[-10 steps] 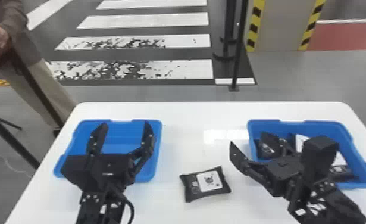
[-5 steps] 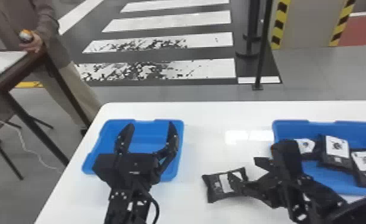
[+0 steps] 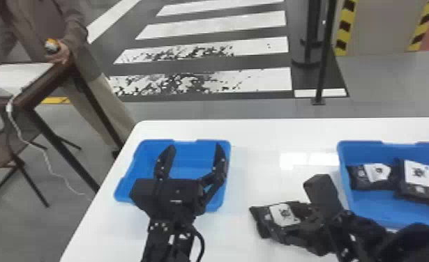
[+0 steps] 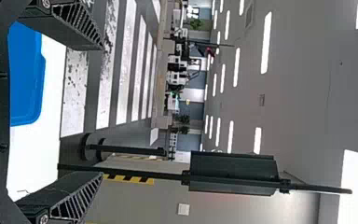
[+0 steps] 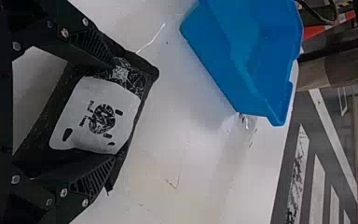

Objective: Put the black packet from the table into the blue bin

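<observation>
While my right gripper point(image 5: 113, 113) has its fingers apart, the black packet point(image 3: 282, 215) lies between them, poking out past the tips; I cannot tell if they pinch it; my wide-open left gripper point(image 3: 195, 147) is farther off.

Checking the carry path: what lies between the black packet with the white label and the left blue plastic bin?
Bare white tabletop lies between the packet and the left blue bin, as the head view shows.

Grey floor point(image 3: 398, 80) with white stripes point(image 3: 213, 24).
</observation>
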`<state>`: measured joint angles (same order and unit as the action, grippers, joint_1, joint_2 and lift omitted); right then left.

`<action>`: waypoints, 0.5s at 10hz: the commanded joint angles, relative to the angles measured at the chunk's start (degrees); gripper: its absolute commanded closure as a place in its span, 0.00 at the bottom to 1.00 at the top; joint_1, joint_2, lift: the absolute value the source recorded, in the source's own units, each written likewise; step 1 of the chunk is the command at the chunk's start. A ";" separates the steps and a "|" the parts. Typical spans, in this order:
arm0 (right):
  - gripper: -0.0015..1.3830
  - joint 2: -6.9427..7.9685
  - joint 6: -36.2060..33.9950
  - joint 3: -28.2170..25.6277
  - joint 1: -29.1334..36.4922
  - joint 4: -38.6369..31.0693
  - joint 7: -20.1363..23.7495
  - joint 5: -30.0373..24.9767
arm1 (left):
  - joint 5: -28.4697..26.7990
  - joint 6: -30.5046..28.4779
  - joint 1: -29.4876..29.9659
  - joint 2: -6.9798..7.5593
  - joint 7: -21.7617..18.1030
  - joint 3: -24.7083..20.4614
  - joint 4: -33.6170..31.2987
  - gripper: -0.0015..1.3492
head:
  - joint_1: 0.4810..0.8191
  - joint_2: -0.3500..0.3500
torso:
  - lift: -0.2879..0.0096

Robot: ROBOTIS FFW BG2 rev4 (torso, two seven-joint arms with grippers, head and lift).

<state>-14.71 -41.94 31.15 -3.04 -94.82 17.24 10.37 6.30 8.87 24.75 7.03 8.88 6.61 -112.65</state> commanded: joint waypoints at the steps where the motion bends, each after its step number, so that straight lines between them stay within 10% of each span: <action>1: 0.46 -0.14 -2.36 0.50 -0.76 0.81 -0.01 0.14 | 0.09 0.28 -0.01 0.00 0.00 0.02 0.08 0.05 | 0.63 0.87 | 0.60; 3: 0.73 -0.14 -1.37 0.50 -0.19 -0.31 -0.01 0.94 | 0.21 0.56 -0.01 0.00 0.00 0.02 0.36 0.05 | 0.63 0.86 | 0.60; 5: 0.76 -0.23 6.22 -1.33 2.34 -3.12 -0.01 1.74 | 0.32 0.70 -0.01 0.09 -0.09 -0.09 0.36 0.05 | 0.63 0.88 | 0.60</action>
<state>-14.91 -38.09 30.57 -1.40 -96.87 17.20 11.99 6.61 9.51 24.74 7.10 8.80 6.52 -112.27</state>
